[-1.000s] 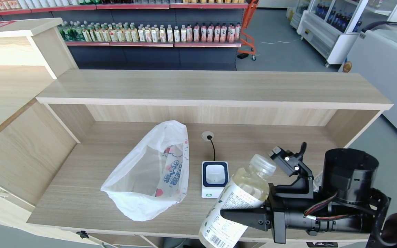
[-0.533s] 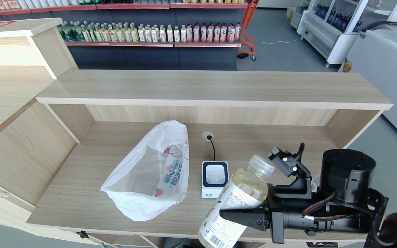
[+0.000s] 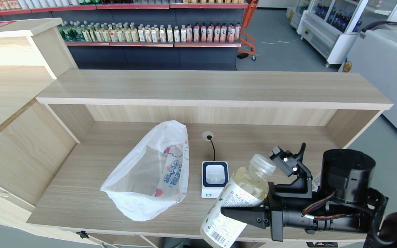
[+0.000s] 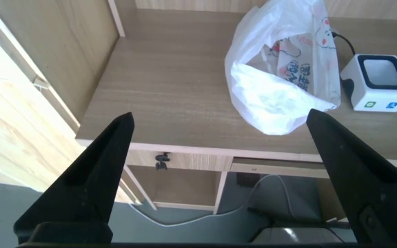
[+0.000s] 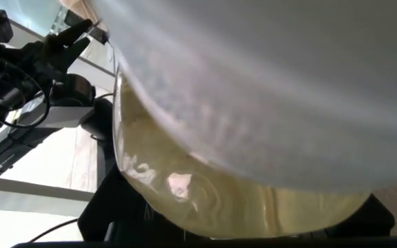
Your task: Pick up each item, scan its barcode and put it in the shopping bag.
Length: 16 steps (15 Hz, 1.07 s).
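My right gripper (image 3: pixel 237 208) is shut on a clear bottle (image 3: pixel 233 203) of pale yellow drink with a white label and a barcode near its base. The bottle hangs tilted over the counter's front edge, its cap pointing up and away, just right of the scanner (image 3: pixel 214 178). In the right wrist view the bottle (image 5: pixel 240 151) looms very close. A white plastic shopping bag (image 3: pixel 153 170) lies open on the counter left of the scanner, with nothing inside. My left gripper (image 4: pixel 219 179) hangs open in front of the counter's near left edge, the bag (image 4: pixel 281 65) and scanner (image 4: pixel 381 79) beyond it.
The scanner's black cable runs to a grommet (image 3: pixel 207 135) at the back of the wooden counter (image 3: pixel 81 179). A raised ledge (image 3: pixel 212 88) walls the far side and panels close both ends. Shelves of drinks (image 3: pixel 150 32) stand beyond.
The right gripper and bottle shifted only slightly, the bottle's base rising and turning a little so the barcode shows more. Bag and scanner stayed put.
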Available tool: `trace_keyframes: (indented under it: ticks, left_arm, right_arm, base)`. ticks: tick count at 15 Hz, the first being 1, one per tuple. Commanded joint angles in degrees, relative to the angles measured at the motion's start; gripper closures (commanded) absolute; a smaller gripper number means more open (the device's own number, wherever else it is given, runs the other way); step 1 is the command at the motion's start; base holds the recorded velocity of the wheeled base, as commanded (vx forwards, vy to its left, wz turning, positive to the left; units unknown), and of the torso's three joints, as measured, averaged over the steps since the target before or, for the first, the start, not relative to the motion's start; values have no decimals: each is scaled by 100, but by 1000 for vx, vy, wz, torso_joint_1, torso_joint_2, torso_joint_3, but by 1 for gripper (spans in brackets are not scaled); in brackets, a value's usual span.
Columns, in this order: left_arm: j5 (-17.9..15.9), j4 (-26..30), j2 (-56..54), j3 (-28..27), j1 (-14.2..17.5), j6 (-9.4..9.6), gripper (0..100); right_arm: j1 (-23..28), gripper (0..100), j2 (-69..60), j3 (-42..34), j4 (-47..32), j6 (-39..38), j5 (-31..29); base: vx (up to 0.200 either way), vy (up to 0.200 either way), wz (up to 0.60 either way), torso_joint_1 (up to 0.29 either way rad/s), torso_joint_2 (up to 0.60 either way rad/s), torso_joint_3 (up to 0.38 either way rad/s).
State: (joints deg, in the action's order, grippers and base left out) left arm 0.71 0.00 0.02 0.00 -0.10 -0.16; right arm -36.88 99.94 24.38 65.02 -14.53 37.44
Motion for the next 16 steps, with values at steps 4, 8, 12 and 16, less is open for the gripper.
trace_keyframes:
  ticks: [4,8,12,16]
  left_arm:
    - [0,0,-2,0,1,-2,0]
    - [8,0,-2,0,1,-2,0]
    - [0,0,-2,0,1,-2,0]
    - [0,0,-2,0,1,-2,0]
  right_arm:
    - [664,100,-440,-135,-473,1796,-1872]
    - [1271,100,-748,-223,-482,4354,-2733]
    - [1376,100,-897,-250,-341,6059,-2707]
    - [1359,100,-941,-390,291,7061,-2689]
  base:
    - [0,0,0,0,0,0]
    - [0,0,0,0,0,0]
    - [0,0,0,0,0,0]
    - [0,0,0,0,0,0]
